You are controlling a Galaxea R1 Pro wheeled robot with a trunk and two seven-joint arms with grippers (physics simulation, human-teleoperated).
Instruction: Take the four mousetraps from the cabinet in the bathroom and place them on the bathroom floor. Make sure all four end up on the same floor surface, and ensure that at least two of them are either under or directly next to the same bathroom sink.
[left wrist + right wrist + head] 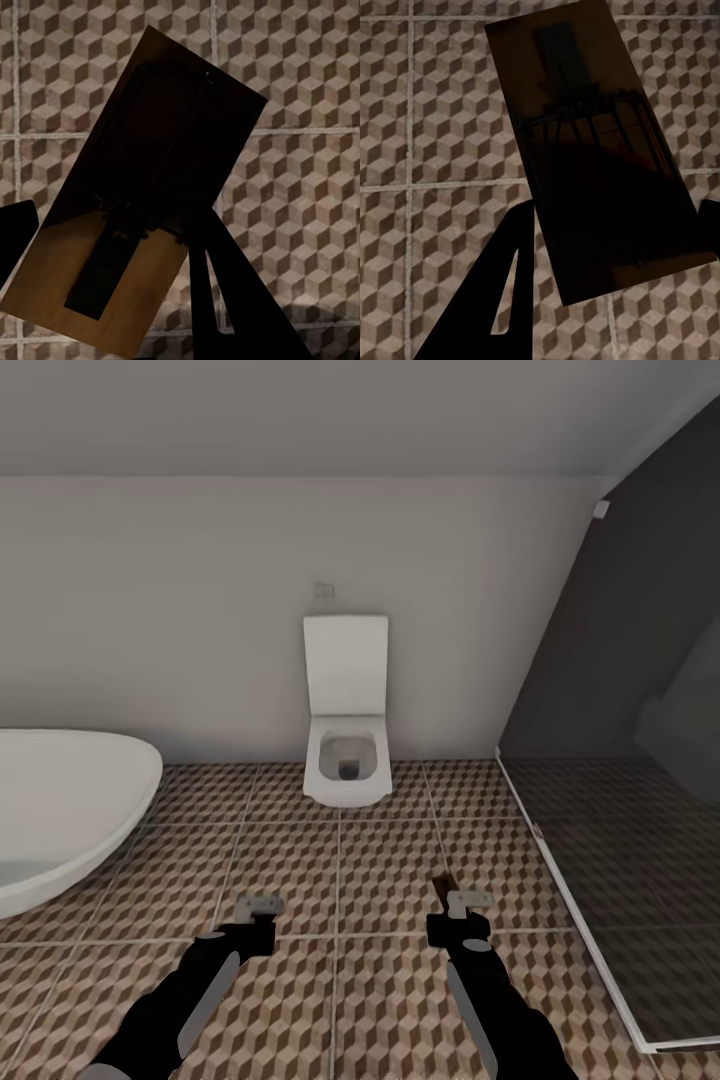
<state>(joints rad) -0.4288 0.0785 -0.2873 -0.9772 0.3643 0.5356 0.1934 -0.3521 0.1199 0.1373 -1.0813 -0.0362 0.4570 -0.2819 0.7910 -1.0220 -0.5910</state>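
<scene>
1. You have 1 mousetrap clamped in each gripper: the left gripper (258, 908) grasps the left mousetrap (142, 202), the right gripper (462, 905) grasps the right mousetrap (596, 146), both held above the bathroom floor (380, 860), probably for carrying towards a sink.
2. The wrist views show each board's wire parts; the head view shows only thin edges.
3. Farther off stand the bathtub (60, 800) and toilet (347, 760).

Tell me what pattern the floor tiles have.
A brown, beige and white 3D-cube print on the floor tiles, with pale grout lines; clearest in the right wrist view.
</scene>
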